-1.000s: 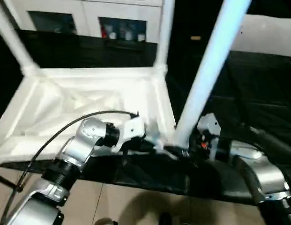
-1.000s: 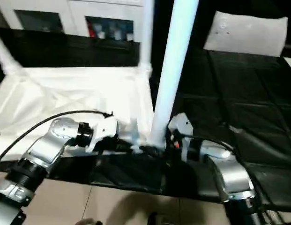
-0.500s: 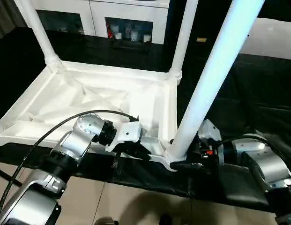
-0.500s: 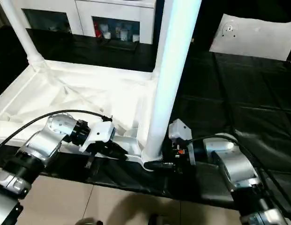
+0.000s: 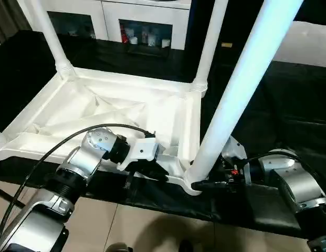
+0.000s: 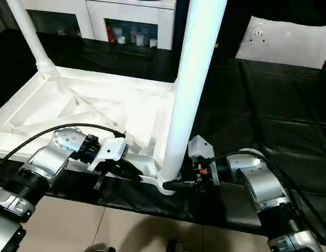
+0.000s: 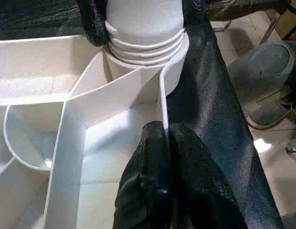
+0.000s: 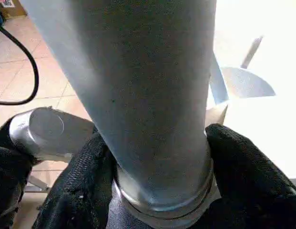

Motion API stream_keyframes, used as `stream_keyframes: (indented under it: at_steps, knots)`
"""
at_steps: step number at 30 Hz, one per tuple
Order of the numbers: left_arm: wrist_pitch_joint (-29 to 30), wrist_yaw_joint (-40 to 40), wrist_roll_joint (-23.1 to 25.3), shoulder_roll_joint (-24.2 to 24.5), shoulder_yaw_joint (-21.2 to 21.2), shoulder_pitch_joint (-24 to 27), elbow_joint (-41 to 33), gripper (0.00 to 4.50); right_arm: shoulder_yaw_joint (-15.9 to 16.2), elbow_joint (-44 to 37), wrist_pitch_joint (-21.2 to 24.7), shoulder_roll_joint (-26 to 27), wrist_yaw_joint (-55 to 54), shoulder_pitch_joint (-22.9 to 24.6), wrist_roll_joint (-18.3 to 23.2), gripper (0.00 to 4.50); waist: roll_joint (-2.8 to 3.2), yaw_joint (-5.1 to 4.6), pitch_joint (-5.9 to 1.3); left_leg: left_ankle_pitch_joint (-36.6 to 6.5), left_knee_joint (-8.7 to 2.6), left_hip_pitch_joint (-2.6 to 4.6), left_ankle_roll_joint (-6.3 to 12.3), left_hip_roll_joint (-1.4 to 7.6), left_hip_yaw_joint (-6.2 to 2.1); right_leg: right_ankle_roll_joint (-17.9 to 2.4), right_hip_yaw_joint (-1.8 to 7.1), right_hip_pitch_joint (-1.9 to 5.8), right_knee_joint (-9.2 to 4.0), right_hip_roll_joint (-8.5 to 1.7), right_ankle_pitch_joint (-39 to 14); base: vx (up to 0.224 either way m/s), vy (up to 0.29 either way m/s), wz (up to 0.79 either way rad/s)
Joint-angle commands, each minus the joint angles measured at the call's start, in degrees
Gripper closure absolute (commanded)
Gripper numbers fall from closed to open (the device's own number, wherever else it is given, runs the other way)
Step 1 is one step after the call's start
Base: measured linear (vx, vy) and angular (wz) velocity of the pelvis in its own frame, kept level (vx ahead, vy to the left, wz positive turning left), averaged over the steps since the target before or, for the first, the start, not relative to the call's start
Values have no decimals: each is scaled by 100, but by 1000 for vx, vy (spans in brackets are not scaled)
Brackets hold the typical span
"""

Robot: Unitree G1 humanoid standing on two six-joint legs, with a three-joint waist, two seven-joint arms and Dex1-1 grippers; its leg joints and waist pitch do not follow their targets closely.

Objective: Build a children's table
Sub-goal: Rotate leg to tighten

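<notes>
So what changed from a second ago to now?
The right gripper closed its jaws around the base of the near leg, where it enters the corner socket. The left gripper stayed shut on the tabletop's rib. The upside-down tabletop and far legs turned and shifted to the right.

The near leg [image 5: 241, 89] rises from the near right corner of the upturned top [image 5: 107, 113], with the right gripper [image 8: 157, 181] hugging its base and the left gripper [image 7: 159, 157] pinching the rim wall just beside it, so that corner is crowded. Two more legs [image 5: 47, 31] block the far corners; the ribbed middle and the black cloth [image 6: 267, 100] to the right lie bare
</notes>
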Motion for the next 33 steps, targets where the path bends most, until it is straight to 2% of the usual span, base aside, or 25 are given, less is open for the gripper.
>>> stream_keyframes:
  at_steps: [1,6,8,10,11,12,13,15,16,18,19,21,23,24,27,28,33]
  knots:
    - [5,-111,147,-30,-221,19,29,450,98,-192,72,60,85,136,122,188,-70,-11,-358,-326,-374,-90,676,239,-20,-905,428,413,-354,-393,-1637,0,0,0]
    - [173,255,104,-162,-79,95,-65,450,-64,-472,326,314,-325,344,349,189,-57,-7,-346,-385,-393,-79,631,246,-26,-897,420,407,-380,-393,-1705,0,0,0]
    - [492,896,135,-383,83,146,-186,450,-217,-690,533,704,-1062,543,402,189,-35,-18,-316,-546,-406,-71,524,242,-23,-799,424,391,-422,-394,-1987,0,0,0]
    - [802,1438,208,-559,189,197,-318,450,-324,-814,652,1025,-1633,694,387,189,-39,-51,-284,-795,-424,-43,383,215,-30,-644,392,370,-508,-399,-2495,0,0,0]
    - [1080,1819,178,-754,303,249,-444,450,-402,-856,724,1311,-2104,776,328,189,-36,-74,-274,-889,-435,-36,319,195,-40,-475,372,371,-566,-394,-2833,0,0,0]
    - [1191,2019,170,-856,363,272,-500,450,-437,-878,786,1452,-2331,809,304,189,-16,-102,-241,-1011,-443,-21,276,196,-39,-372,363,333,-611,-387,-3063,0,0,0]
    - [1486,2500,153,-1108,517,329,-625,450,-501,-922,916,1798,-2894,872,219,189,3,-133,-232,-1105,-438,-20,205,184,-50,-298,334,331,-633,-392,-3236,0,0,0]
    - [1645,2769,174,-1241,587,359,-689,450,-528,-931,988,2001,-3220,883,165,191,-16,-218,-237,-1206,-451,-51,166,165,-88,-150,282,358,-686,-389,-3409,0,0,0]
    - [1916,3191,262,-1429,666,400,-797,450,-572,-949,1151,2293,-3706,848,83,191,1,-270,-227,-1201,-464,-86,218,170,-105,-101,285,380,-685,-388,-3328,0,0,0]
    - [2263,3644,367,-1656,737,453,-954,450,-672,-872,1358,2642,-4343,723,-64,193,19,-336,-238,-1226,-480,-71,200,197,-114,-195,291,364,-675,-392,-3126,0,0,0]
    - [2405,3867,446,-1756,761,467,-1014,450,-740,-816,1454,2805,-4638,657,-113,194,8,-387,-227,-1291,-470,-71,238,162,-107,-183,288,349,-691,-377,-3183,0,0,0]
    - [2566,4066,553,-1858,757,486,-1098,450,-803,-792,1581,2965,-4949,600,-153,194,-4,-421,-228,-1290,-467,-52,314,155,-100,-188,302,331,-715,-389,-3222,0,0,0]
    - [2734,4246,707,-1979,699,509,-1185,450,-803,-788,1708,3135,-5219,541,-225,194,14,-435,-221,-1227,-475,-69,342,170,-103,-233,318,327,-695,-390,-3087,0,0,0]
    - [2882,4311,835,-2069,567,555,-1285,450,-736,-818,1743,3254,-5462,528,-315,194,2,-442,-233,-1171,-478,-75,360,176,-99,-249,334,335,-679,-388,-2973,0,0,0]
    - [2951,4318,903,-2093,462,584,-1308,450,-693,-897,1729,3289,-5484,597,-346,194,10,-425,-254,-992,-478,-74,448,181,-82,-368,371,340,-629,-389,-2602,0,0,0]
    - [2993,4317,924,-2054,443,587,-1332,450,-747,-913,1728,3291,-5537,614,-346,138,22,-420,-261,-884,-477,-88,490,187,-77,-451,381,352,-602,-389,-2400,0,0,0]
    - [3046,4161,920,-1817,499,586,-1379,450,-1020,-1059,1639,3139,-5544,710,-259,88,27,-401,-282,-645,-468,-99,578,190,-58,-689,408,374,-528,-382,-1912,0,0,0]
